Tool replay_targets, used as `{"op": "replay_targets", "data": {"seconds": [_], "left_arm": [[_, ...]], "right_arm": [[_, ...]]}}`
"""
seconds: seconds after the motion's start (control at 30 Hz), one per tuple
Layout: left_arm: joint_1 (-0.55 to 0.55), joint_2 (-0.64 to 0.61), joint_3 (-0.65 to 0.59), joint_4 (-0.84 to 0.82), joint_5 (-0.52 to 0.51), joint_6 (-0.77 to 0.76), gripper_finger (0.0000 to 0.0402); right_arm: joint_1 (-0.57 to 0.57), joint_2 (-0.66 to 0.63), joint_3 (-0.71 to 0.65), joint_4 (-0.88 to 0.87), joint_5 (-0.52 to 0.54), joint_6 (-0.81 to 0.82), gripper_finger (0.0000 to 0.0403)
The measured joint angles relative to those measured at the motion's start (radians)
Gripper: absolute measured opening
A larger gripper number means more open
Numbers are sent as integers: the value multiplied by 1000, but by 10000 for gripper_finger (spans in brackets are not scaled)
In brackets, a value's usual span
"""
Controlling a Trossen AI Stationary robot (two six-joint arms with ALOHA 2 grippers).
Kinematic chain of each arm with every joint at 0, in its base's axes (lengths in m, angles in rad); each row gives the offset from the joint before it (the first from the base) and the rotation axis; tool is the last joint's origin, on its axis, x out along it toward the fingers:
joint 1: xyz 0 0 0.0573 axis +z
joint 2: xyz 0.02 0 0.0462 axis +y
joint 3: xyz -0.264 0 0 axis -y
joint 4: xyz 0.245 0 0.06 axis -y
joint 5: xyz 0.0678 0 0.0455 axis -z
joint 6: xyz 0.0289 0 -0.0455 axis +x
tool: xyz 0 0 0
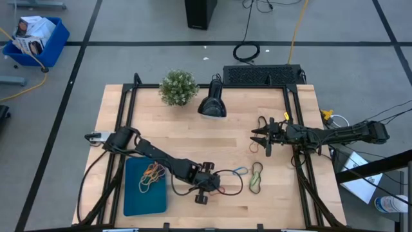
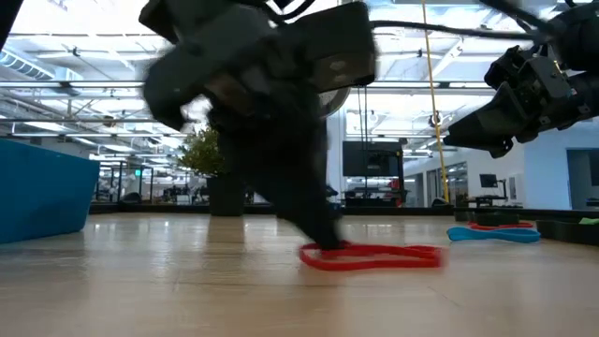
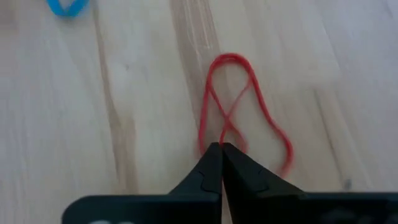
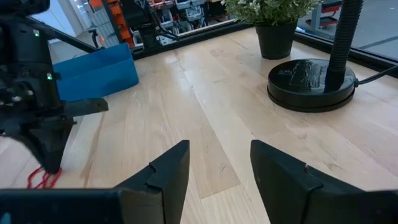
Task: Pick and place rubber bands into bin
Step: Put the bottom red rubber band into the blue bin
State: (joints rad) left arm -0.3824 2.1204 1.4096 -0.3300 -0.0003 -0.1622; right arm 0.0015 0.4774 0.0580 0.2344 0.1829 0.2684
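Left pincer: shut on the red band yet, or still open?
Shut on the red rubber band: the left pincer has its fingertips pressed together on the band's near end.

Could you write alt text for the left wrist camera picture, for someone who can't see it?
The left end effector has its two dark fingers pinched shut on a twisted red rubber band lying on the pale wooden table. Part of a blue rubber band shows at the picture's edge.

A light wood tabletop (image 1: 193, 129) stands on a gray floor (image 1: 129, 26) marked with dark lines. A blue crate (image 1: 37, 40) sits on the floor, off to one side. Long ceiling lights (image 2: 84, 47) shine in the big room.
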Motion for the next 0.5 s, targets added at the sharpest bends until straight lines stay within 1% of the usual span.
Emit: {"op": "replay_targets", "data": {"seconds": [0.07,0.13,0.23,0.33,0.5], "left_arm": [[-1,-29,-4,-63,23,-12,6],[-3,-65,-5,-108,26,-28,7],[-4,-143,-2,-229,26,-62,4],[-5,-218,-2,-361,26,-111,6],[-9,-365,-1,-536,37,-223,5]], "right_arm": [[0,0,0,0,0,0,164],[0,0,0,0,0,0,164],[0,0,0,0,0,0,164],[0,0,0,0,1,0,164],[0,3,0,8,2,-1,164]]}}
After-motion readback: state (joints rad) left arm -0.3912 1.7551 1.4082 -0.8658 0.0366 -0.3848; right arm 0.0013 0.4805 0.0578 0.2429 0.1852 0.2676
